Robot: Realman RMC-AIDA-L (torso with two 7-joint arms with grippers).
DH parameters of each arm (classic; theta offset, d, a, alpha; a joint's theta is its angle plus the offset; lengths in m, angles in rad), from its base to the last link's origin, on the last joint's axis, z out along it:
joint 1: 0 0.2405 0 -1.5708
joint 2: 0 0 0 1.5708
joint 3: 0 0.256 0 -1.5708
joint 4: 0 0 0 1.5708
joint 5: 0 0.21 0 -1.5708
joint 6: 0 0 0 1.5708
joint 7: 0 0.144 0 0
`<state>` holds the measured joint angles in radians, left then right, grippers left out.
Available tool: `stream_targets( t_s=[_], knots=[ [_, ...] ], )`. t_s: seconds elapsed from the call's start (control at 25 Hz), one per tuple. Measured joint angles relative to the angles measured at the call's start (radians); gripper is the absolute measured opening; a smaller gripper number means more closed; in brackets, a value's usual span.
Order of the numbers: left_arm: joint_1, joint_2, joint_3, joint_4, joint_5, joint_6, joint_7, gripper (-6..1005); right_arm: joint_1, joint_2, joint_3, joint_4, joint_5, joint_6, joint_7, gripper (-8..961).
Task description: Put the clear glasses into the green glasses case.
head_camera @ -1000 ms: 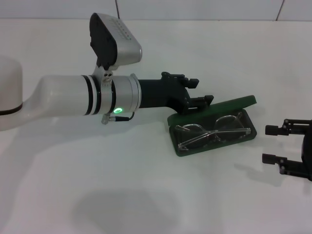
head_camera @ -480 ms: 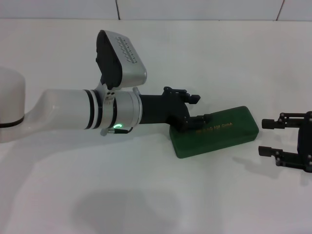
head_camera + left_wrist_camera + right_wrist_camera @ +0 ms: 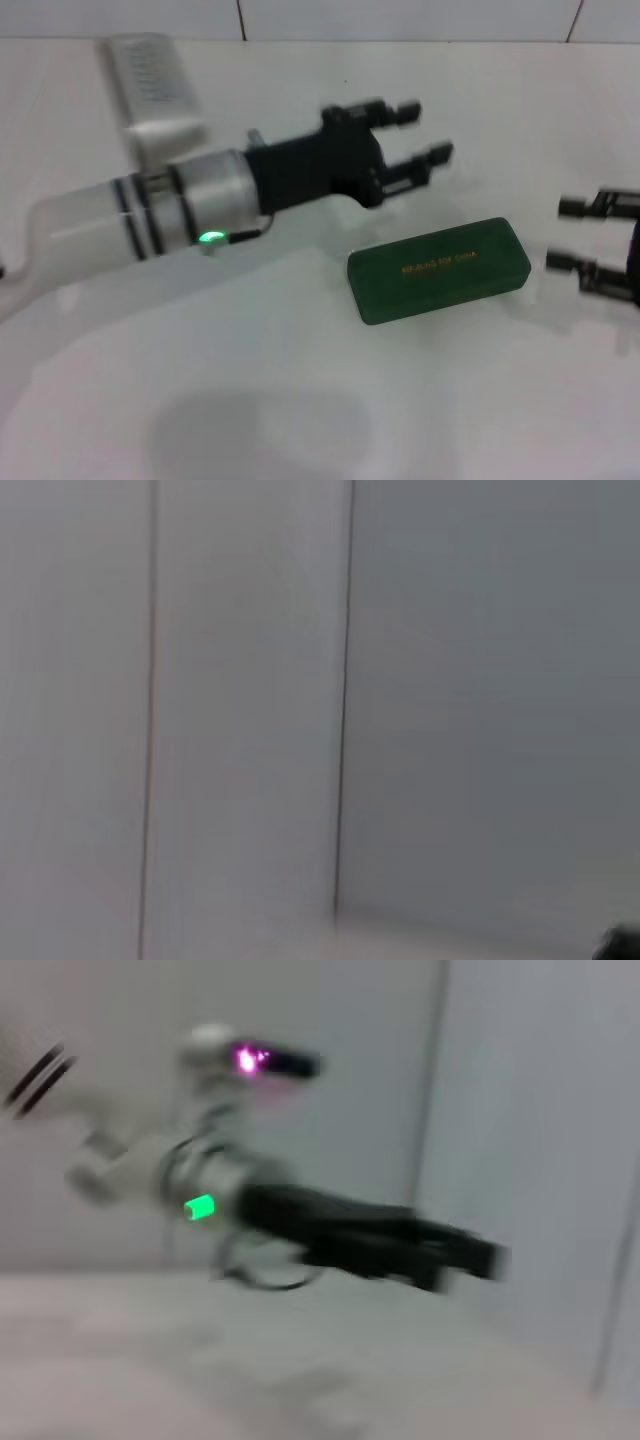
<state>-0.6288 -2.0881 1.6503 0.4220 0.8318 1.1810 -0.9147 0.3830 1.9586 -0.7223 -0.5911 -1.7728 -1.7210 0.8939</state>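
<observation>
A white tabletop (image 3: pixel 300 400) fills the head view, with a tiled wall (image 3: pixel 400 18) along its far edge at twelve o'clock. The largest thing on view is the robot's left arm (image 3: pixel 150 210), white with a black wrist section, reaching in from nine o'clock toward the centre and raised above the table. At its end the left gripper (image 3: pixel 422 130) sits at about one o'clock from the middle of the view, its two black fingers spread apart with nothing between them; it hangs clear above and behind the case, touching nothing, which reads as an arm with no work left on the lid. Just below it, right of centre, lies the green glasses case (image 3: pixel 438 270), flat on the table, lid shut, gold lettering facing up. The clear glasses cannot be seen anywhere; with the lid down, my judgement is that they are inside, so the task looks essentially complete. At three o'clock, at the view's edge, the right gripper (image 3: pixel 575 235) is held well above the table, beside the case's right end but apart from it, its fingers parted and empty, in motion. The right wrist view shows the left arm and its black gripper (image 3: pixel 460 1250) across the table; the left wrist view shows bare wall.
</observation>
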Motion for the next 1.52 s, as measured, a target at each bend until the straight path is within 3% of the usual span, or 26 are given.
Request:
stream_targets(
  t_s=[0.16, 0.28, 0.44, 0.72, 1.08, 1.52],
  knots=[
    [0.084, 0.041, -0.119, -0.004, -0.001, 0.231, 0.05, 591, 0.048, 0.006, 0.05, 0.01, 0.06, -0.019, 0.018, 576],
    [0.144, 0.079, -0.139, -0.012, 0.011, 0.326, 0.082, 590, 0.094, 0.007, 0.046, 0.023, 0.072, -0.074, 0.028, 578],
    [0.232, 0.097, -0.141, -0.011, 0.062, 0.388, 0.149, 589, 0.155, 0.015, 0.027, 0.057, 0.066, -0.133, 0.023, 581],
    [0.297, 0.088, -0.144, -0.014, 0.123, 0.41, 0.203, 589, 0.172, 0.04, -0.051, 0.06, 0.062, -0.105, 0.007, 587],
    [0.285, 0.086, -0.145, -0.014, 0.149, 0.414, 0.211, 589, 0.169, 0.043, -0.058, 0.06, 0.062, -0.103, 0.004, 594],
    [0.274, 0.087, -0.146, -0.014, 0.153, 0.41, 0.211, 589, 0.173, 0.054, -0.145, 0.052, 0.064, -0.074, 0.008, 603]
  ],
)
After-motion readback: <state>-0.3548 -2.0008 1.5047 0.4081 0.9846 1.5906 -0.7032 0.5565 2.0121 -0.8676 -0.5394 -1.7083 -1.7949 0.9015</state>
